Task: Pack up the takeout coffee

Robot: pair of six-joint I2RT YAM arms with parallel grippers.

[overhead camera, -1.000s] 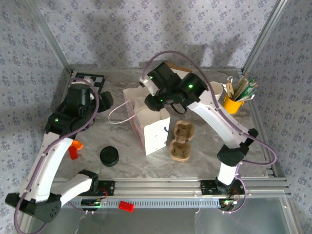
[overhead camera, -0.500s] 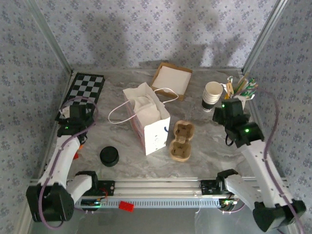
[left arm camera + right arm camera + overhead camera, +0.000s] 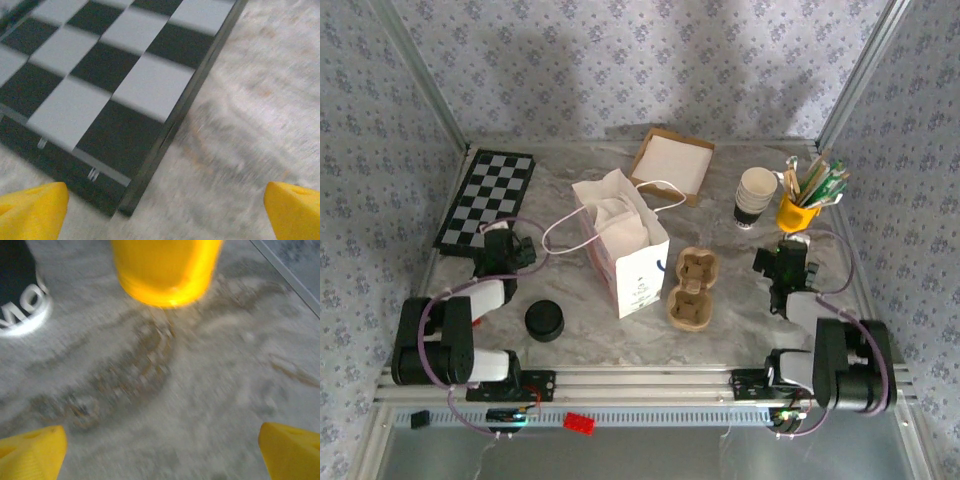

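Note:
The takeout coffee is hidden from every view. A white paper bag with looped handles stands upright mid-table, crumpled paper showing in its open top. My left gripper rests low at the left, open, with nothing between its yellow fingertips; it points at the corner of a chessboard. At the right my right gripper is open and empty too, fingertips wide apart over bare marble, facing a yellow holder.
A stack of lidless cream cups stands beside the yellow holder of stirrers. Black lids sit front left. A cardboard cup carrier lies right of the bag. A brown tray is at the back, the chessboard at the left.
Both arms have pulled away from the bag and folded back low toward the near edge. Both grippers have opened wide; the right one had been over the bag's top.

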